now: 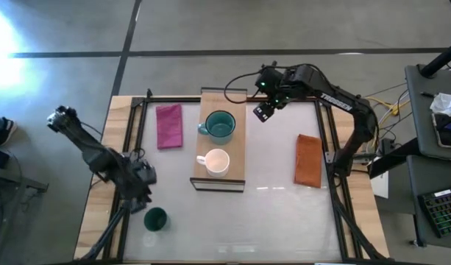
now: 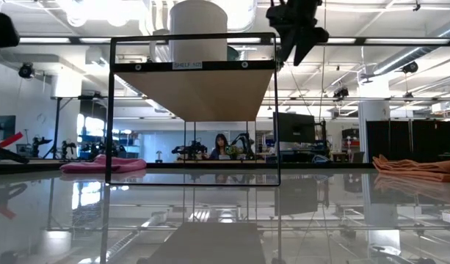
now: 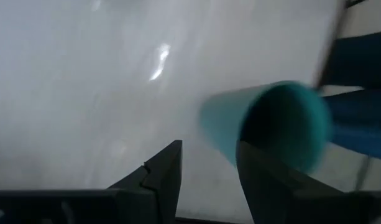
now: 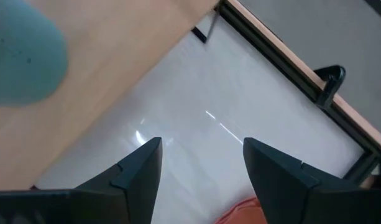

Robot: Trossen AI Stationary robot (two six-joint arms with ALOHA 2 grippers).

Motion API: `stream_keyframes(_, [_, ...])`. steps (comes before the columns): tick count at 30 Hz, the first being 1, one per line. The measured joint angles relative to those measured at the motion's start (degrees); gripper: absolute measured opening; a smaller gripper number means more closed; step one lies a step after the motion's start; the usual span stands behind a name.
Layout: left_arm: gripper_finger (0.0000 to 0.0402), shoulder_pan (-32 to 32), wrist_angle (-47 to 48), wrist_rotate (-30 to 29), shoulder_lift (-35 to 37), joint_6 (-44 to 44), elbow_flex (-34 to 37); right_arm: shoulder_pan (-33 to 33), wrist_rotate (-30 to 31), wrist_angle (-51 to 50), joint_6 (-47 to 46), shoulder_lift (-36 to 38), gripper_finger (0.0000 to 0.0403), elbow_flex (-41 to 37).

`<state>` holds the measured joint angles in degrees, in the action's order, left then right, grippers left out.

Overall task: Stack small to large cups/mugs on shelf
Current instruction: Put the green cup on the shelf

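The light-wood shelf (image 1: 236,151) stands at the table's middle. A teal handled mug (image 1: 219,126) stands on its far half and a white handled mug (image 1: 216,163) on its near half, both mouth up. A small dark green cup (image 1: 155,218) stands mouth up on the table near the front left. My left gripper (image 1: 142,199) is open just on the far side of this cup. In the left wrist view (image 3: 206,168) the cup (image 3: 271,127) lies ahead of the fingers, untouched. My right gripper (image 1: 263,110) hangs open and empty beside the shelf's far right corner; the right wrist view (image 4: 202,162) shows it too.
A pink cloth (image 1: 168,125) lies left of the shelf and an orange cloth (image 1: 308,160) right of it. Dark frame rails (image 1: 137,132) run along the table's sides. Bare white table (image 1: 269,213) lies in front of the shelf.
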<state>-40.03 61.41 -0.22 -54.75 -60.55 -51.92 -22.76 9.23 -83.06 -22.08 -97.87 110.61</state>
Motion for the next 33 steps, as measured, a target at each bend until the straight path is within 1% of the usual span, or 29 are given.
stream_keyframes(3, [0.0137,-1.9,-0.8,-0.1,-4.2,-2.4,-0.7,0.0,0.0,1.1,-0.4,2.1,0.0219,-3.0])
stream_keyframes(5, [0.0137,-2.8,-2.8,-0.1,-6.1,-2.4,-2.3,0.0,0.0,2.1,-0.4,3.4,0.0219,-5.2])
stream_keyframes(7, [0.0137,-3.3,-2.3,-0.2,-8.3,-2.2,-3.3,0.0,0.0,3.2,-0.5,4.5,0.0219,-7.5])
stream_keyframes(11, [0.0137,-3.4,-3.0,-0.3,-10.7,-2.3,-5.2,0.0,-0.1,5.4,-0.5,6.7,0.0219,-12.2])
stream_keyframes(17, [0.0137,-4.0,-4.2,-0.3,-14.5,-3.7,-5.6,0.1,-0.1,6.2,-0.7,8.7,0.0219,-16.9])
stream_keyframes(22, [0.0132,-3.9,-3.7,-0.1,-18.6,-3.7,-5.0,0.2,-0.2,8.9,-0.7,10.6,0.0219,-19.5])
stream_keyframes(24, [0.0117,-3.9,-3.2,0.2,-19.6,-3.5,-5.0,0.2,-0.2,9.8,-0.7,11.2,0.0219,-19.8])
stream_keyframes(27, [0.0077,-3.8,-3.4,1.1,-20.9,-3.2,-4.9,0.1,-0.2,10.8,-0.6,11.7,0.0219,-19.6])
stream_keyframes(30, [0.0038,-3.8,-3.5,1.2,-20.5,-3.6,-5.1,0.1,-0.2,11.4,-0.1,11.9,0.0219,-19.2])
stream_keyframes(33, [0.0018,-3.8,-3.4,0.9,-19.4,-4.7,-5.1,0.1,-0.2,11.5,0.0,12.2,0.0219,-19.2])
